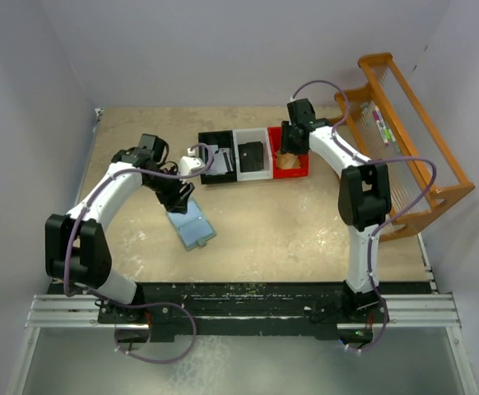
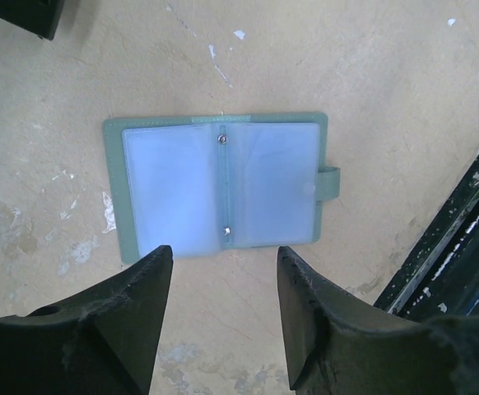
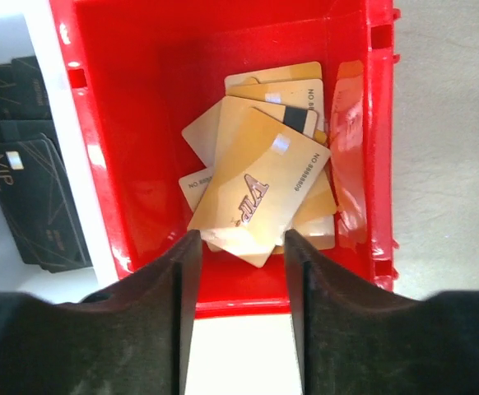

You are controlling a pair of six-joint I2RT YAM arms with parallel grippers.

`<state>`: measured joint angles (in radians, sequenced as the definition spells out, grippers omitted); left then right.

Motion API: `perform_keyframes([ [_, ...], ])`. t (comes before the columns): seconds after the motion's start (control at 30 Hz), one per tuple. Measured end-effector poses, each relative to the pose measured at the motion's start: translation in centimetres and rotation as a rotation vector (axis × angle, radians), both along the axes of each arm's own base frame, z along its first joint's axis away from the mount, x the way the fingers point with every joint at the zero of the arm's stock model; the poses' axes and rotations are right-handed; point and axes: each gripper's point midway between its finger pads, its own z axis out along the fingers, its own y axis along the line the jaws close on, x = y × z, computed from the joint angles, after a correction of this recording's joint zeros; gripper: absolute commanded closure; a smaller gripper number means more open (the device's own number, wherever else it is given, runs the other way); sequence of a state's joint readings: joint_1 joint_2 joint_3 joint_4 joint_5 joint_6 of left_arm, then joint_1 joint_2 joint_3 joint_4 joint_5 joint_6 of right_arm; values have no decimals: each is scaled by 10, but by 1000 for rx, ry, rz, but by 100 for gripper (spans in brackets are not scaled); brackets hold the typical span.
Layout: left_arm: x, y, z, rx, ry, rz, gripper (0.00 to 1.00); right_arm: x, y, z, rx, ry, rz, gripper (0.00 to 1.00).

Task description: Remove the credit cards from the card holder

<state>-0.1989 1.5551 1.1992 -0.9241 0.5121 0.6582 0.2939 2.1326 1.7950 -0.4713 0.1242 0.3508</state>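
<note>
Left arm and right arm: white tubular links, bulky black joint housings. Lilac-grey cables loop along each. Fingers matte black, edges scuffed.

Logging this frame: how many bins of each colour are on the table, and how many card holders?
black bin: 1
white bin: 1
red bin: 1
card holder: 1
Total: 4
</note>
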Motion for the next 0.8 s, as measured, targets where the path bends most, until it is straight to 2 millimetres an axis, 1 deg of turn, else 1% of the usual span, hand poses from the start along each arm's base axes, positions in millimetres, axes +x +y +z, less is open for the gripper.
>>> perform_keyframes([
  [0.03, -1, -1, 5, -9, -12, 0, 34, 0, -1, 1, -4, -1, -6, 40],
  [0.1, -1, -3, 17, -28, -37, 4, 18, -2, -5, 4, -16, -4, -17, 34],
  [0.17, 1, -3, 28, -46, -63, 22, 8, -10, -11, 11, -30, -12, -32, 31],
  [0.2, 2, -3, 34, -58, -78, 41, 4, -14, -14, 17, -33, -17, -38, 28],
  [0.3, 14, 7, 50, -85, -134, 126, 0, -35, -28, 46, -38, -82, -81, 25],
  [0.4, 35, 26, 71, -130, -215, 261, 1, -73, -51, 86, -32, -203, -152, 23],
  [0.43, 44, 36, 79, -155, -261, 322, 1, -86, -60, 100, -30, -257, -182, 22],
  [0.47, 48, 43, 85, -170, -294, 365, 1, -100, -69, 114, -26, -318, -211, 18],
  [0.5, 52, 52, 91, -183, -338, 411, 1, -116, -81, 126, -26, -382, -246, 5],
  [0.53, 54, 59, 96, -191, -375, 451, 1, -130, -92, 135, -25, -437, -281, 0],
  [0.57, 55, 64, 100, -200, -407, 482, 1, -147, -104, 143, -23, -495, -326, 1],
  [0.6, 54, 65, 103, -209, -433, 505, 1, -161, -114, 145, -24, -534, -363, 0],
  [0.67, 53, 67, 105, -224, -472, 542, 1, -185, -132, 141, -35, -590, -422, 0],
  [0.73, 52, 70, 101, -230, -492, 584, 1, -200, -143, 131, -44, -615, -462, 0],
  [0.8, 50, 74, 87, -225, -497, 631, 1, -214, -151, 113, -63, -607, -484, 0],
])
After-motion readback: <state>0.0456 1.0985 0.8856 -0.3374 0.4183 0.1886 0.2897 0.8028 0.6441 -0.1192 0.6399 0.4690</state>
